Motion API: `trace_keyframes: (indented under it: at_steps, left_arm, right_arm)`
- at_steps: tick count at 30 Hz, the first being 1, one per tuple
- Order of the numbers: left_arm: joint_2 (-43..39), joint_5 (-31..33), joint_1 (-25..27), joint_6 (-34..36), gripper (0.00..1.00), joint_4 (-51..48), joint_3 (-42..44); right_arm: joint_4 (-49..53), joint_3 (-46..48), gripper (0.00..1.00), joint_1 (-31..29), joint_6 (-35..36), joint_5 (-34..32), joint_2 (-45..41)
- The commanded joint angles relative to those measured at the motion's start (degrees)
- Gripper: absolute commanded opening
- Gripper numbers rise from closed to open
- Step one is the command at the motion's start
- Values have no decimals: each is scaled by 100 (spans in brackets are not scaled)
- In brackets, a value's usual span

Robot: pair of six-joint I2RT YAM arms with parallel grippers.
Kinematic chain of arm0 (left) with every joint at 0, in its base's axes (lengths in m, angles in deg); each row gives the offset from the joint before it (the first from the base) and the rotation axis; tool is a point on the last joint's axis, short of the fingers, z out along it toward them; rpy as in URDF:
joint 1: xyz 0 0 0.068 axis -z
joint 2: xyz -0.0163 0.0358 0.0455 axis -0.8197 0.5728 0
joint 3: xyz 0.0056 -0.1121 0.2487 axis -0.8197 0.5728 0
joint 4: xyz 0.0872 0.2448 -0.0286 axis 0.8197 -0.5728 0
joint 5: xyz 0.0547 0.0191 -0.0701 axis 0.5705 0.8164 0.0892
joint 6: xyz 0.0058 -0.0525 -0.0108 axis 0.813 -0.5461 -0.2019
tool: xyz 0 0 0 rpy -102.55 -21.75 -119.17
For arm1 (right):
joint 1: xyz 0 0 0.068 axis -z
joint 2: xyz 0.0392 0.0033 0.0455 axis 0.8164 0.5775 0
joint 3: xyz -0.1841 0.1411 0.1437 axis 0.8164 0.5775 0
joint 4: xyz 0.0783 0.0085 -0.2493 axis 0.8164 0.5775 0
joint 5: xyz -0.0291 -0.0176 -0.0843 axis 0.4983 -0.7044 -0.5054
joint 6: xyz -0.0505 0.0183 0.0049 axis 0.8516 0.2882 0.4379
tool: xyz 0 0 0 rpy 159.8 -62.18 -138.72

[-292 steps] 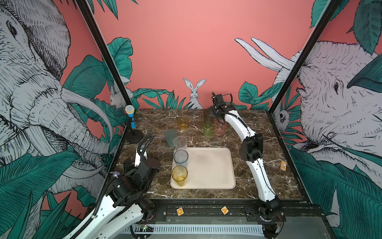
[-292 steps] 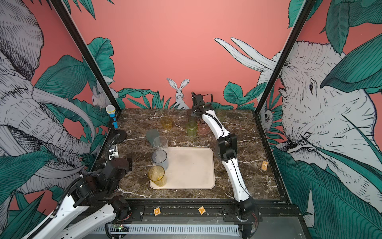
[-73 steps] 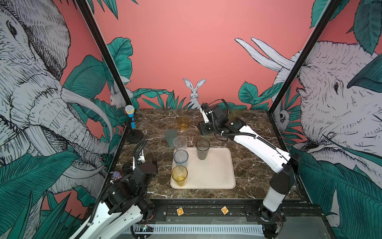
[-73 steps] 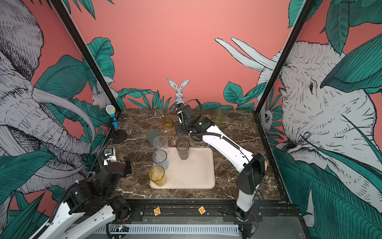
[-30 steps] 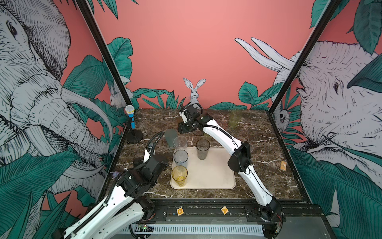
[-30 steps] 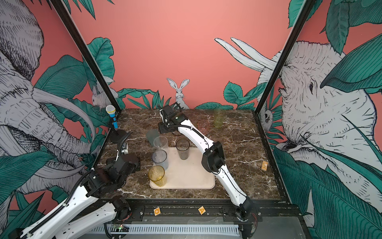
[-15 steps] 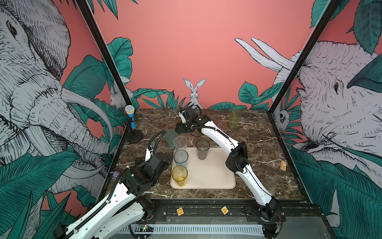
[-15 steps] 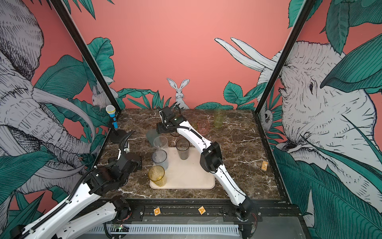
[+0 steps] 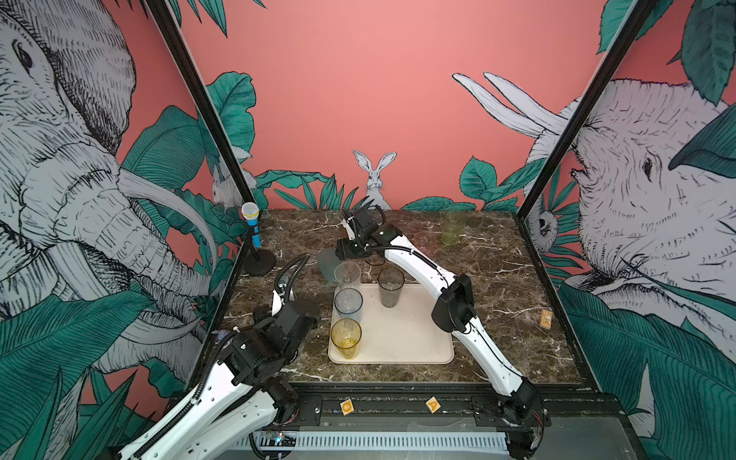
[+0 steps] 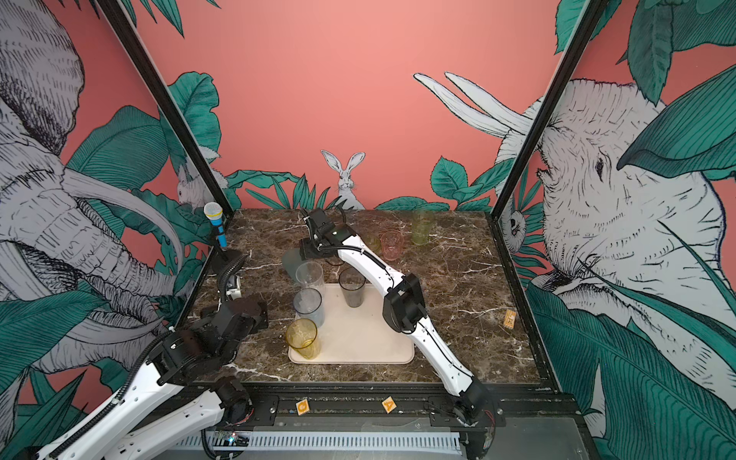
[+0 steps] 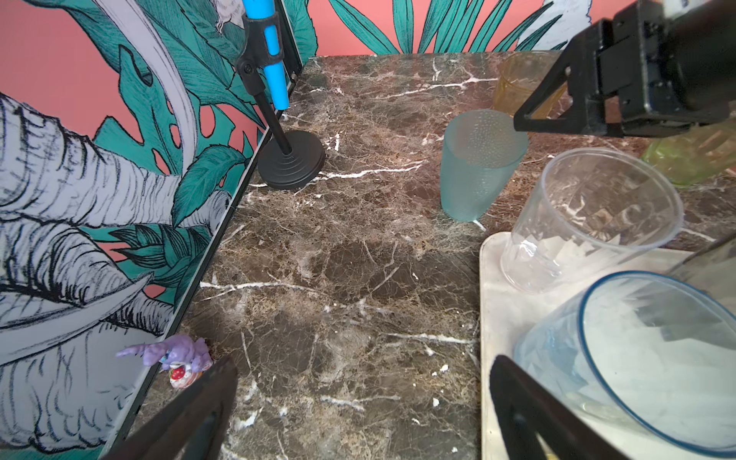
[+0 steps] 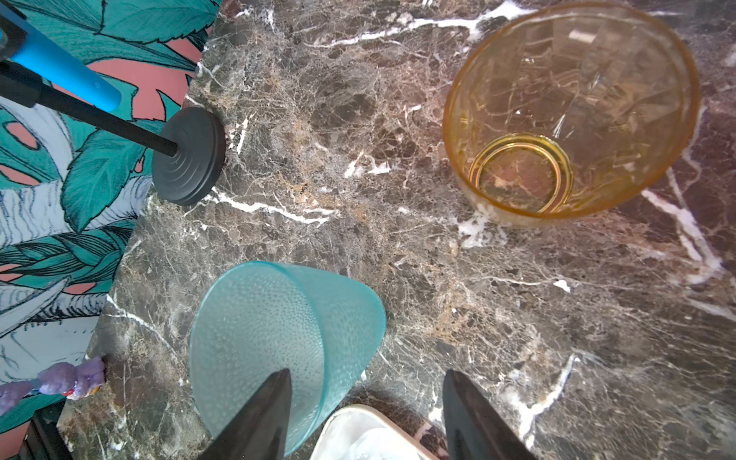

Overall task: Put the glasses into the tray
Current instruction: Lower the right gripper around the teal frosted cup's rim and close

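Note:
The cream tray holds a clear glass, a blue-grey one, a yellow one and a smoky grey one. A teal glass stands on the marble just behind the tray's far left corner. My right gripper hangs open over it, one finger above its mouth, the other outside its wall. An amber glass stands close behind. Pink and green glasses stand at the back right. My left gripper is open over bare marble left of the tray.
A blue-and-yellow toy microphone on a black stand occupies the far left corner. A small purple figure lies against the left wall. A wooden block lies at the right. A short green glass sits behind the tray.
The right gripper has swung left from the smoky glass set on the tray and come down over the teal glass. The left arm has barely moved.

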Motion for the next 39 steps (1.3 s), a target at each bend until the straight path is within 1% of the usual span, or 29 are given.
trace_keyframes:
  at_steps: [1,13,16,18,23,31,39]
  left_arm:
    - [-67,50,-30,-171,99,-223,12]
    - [-302,-21,-24,-241,99,-247,122]
    - [-336,-29,-30,-257,99,-285,126]
    - [-355,0,-27,-259,99,-317,135]
    - [-429,23,-24,-303,99,-331,185]
    - [-412,5,-30,-294,99,-280,223]
    - [-431,-4,-26,-286,99,-269,225]
  right_arm:
    - [-144,-150,62,-60,-83,-107,153]
    - [-66,-133,55,-74,-93,-202,206]
    - [-38,-120,52,-74,-84,-238,206]
    - [-58,-96,47,-74,-84,-238,196]
    - [-14,-89,41,-74,-33,-271,181]
    - [23,-21,37,-73,30,-282,138]
    - [43,52,31,-63,96,-330,96]
